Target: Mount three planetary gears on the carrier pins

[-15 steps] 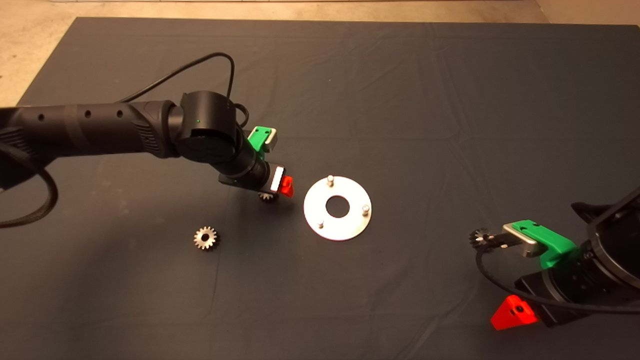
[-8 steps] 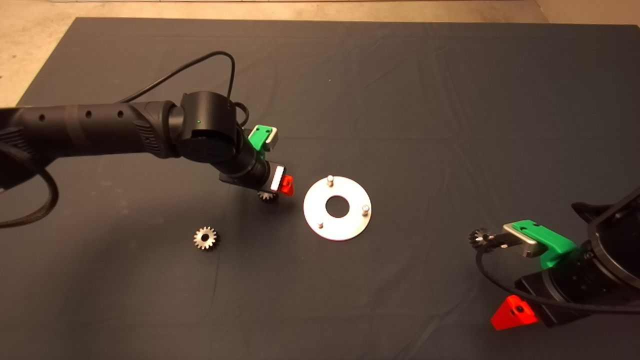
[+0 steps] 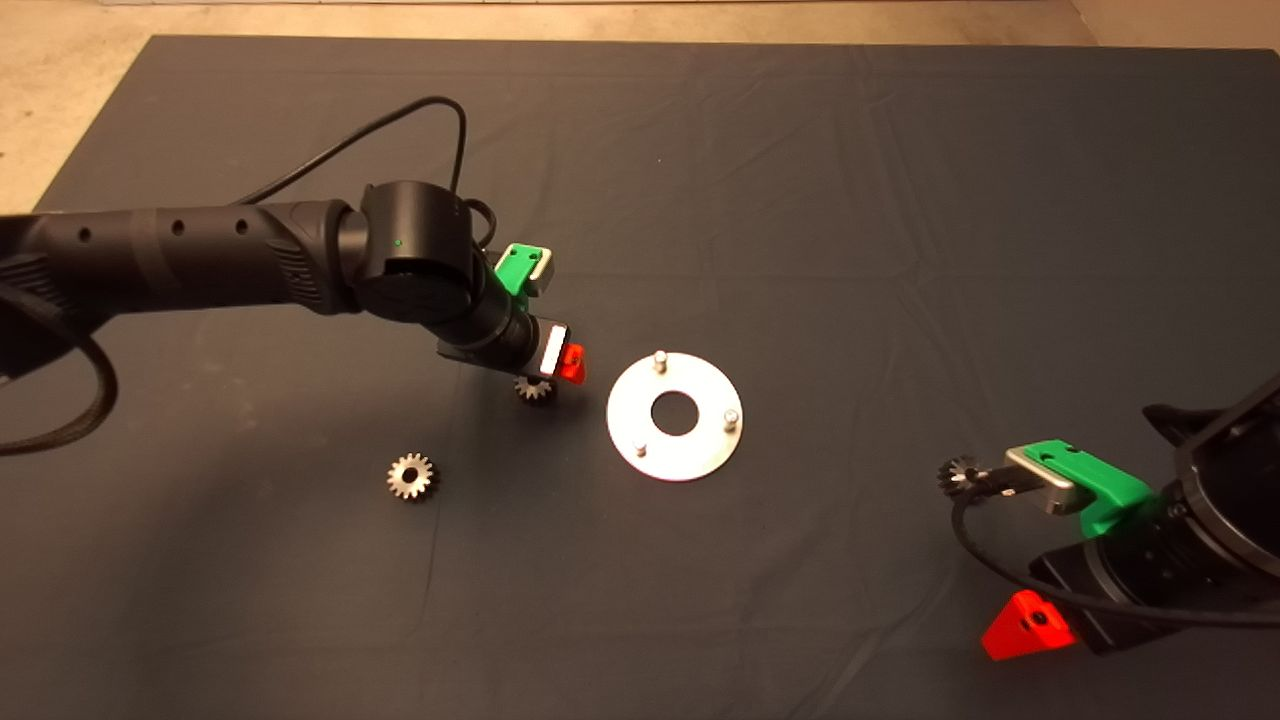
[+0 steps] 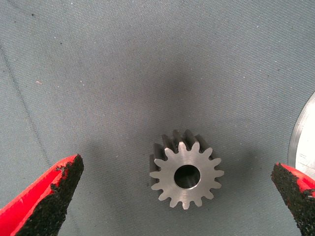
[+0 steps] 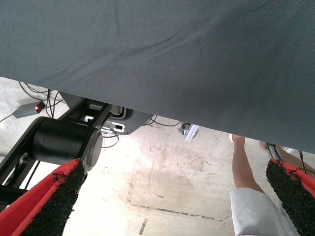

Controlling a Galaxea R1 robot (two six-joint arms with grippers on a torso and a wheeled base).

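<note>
The shiny ring-shaped disc (image 3: 700,445) lies mid-mat with three carrier pins (image 3: 660,358) upright and bare. My left gripper (image 3: 545,372) hovers just left of the disc, over one planetary gear (image 3: 535,389). In the left wrist view that gear (image 4: 186,169) lies flat between my wide-open fingers (image 4: 47,201), untouched, with the disc's edge (image 4: 305,142) beside it. A second gear (image 3: 413,477) lies on the mat nearer the front left. A third gear (image 3: 962,473) lies by my parked right gripper (image 3: 1035,560), which is open and empty in the right wrist view (image 5: 172,196).
The dark mat (image 3: 800,200) covers the table. The left arm's cable (image 3: 400,130) loops above it. The right wrist view looks past the mat's edge at the floor, a robot base (image 5: 64,140) and a person's leg (image 5: 243,172).
My left gripper has shifted very slightly back over its gear, so a little more of the gear shows. The gears, the disc and the right arm have not moved.
</note>
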